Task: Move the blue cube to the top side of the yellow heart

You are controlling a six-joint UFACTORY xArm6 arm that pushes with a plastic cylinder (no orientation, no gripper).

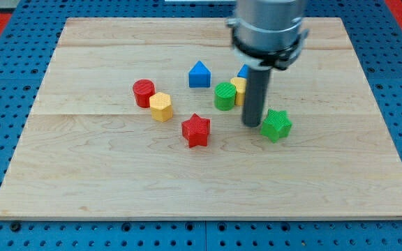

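The wooden counter (82, 181) fills most of the view, resting on a blue pegboard (5, 84). My arm's grey housing (267, 28) comes down from the view's top, ending in the dark rod. This end effector has no jaws to open or close; my tip (251, 125) sits on the counter just left of the green star (276, 125) and just below the yellow heart (239, 90), which is partly hidden by the rod. The blue cube (243, 72) peeks out behind the housing, at the heart's top side. The green cylinder (225, 96) touches the heart's left. Farther left are a blue triangular block (199, 74), red star (195, 130), yellow hexagon (161, 107) and red cylinder (144, 93).
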